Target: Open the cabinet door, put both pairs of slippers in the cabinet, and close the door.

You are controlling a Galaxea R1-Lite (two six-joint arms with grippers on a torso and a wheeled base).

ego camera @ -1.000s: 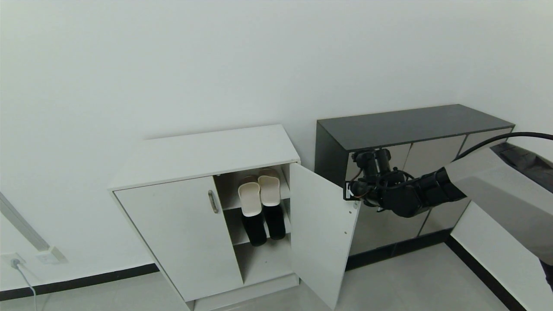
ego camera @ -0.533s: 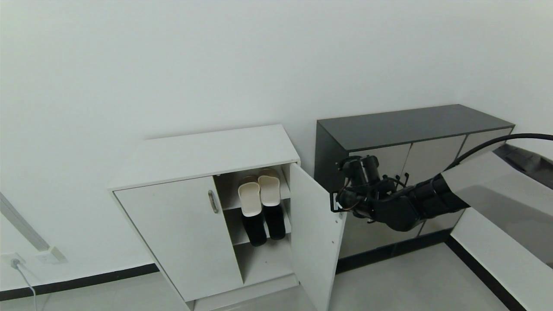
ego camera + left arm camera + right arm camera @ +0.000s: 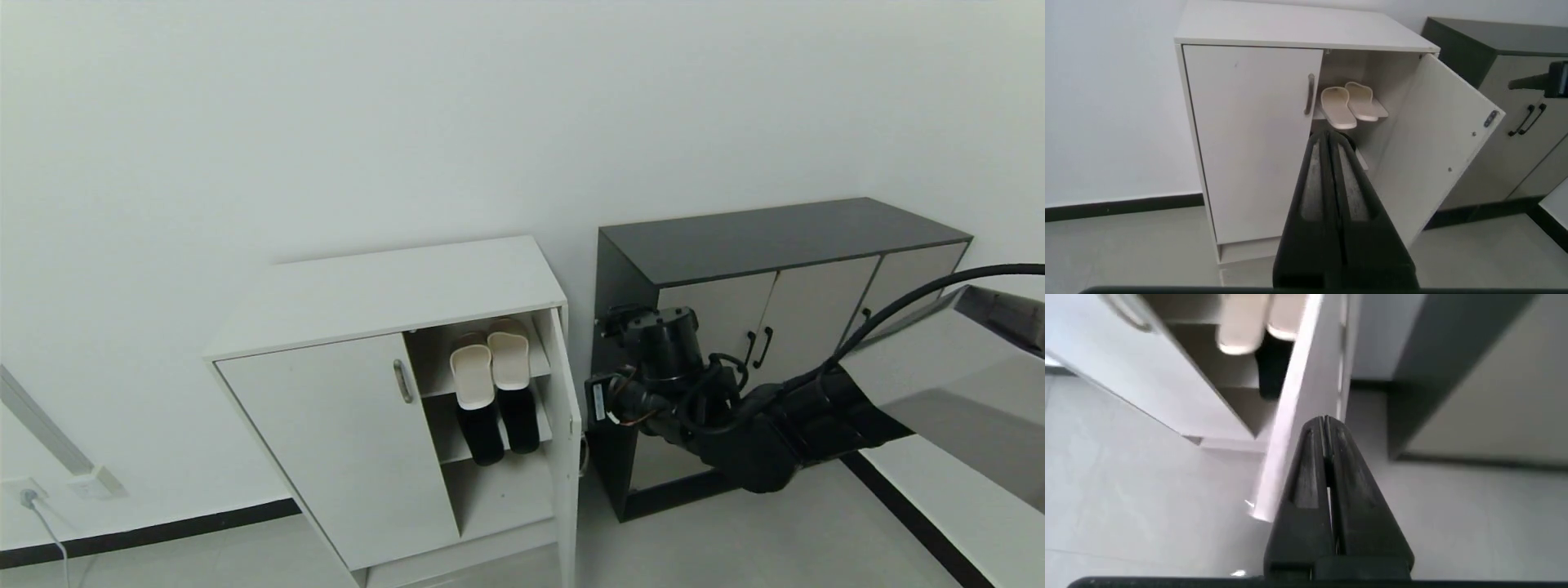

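White slippers (image 3: 492,369) and black slippers (image 3: 500,429) are inside the cabinet (image 3: 384,294), white shelved above black. My right end effector (image 3: 1327,425), fingers pressed together, is just outside the half-open door (image 3: 567,425). I plan a slow push along its hinge arc until flush.

My right arm (image 3: 735,425) swings from 3 o'clock toward 9 o'clock across the head view. Its pressed-together claw (image 3: 1327,429) travels with it and now sits close by the outer face of the right door (image 3: 566,408) of the white cabinet (image 3: 392,286). That door turns from wide open until I see it nearly edge-on, partway to closing. More of the dark cabinet (image 3: 784,237) front shows behind my arm.
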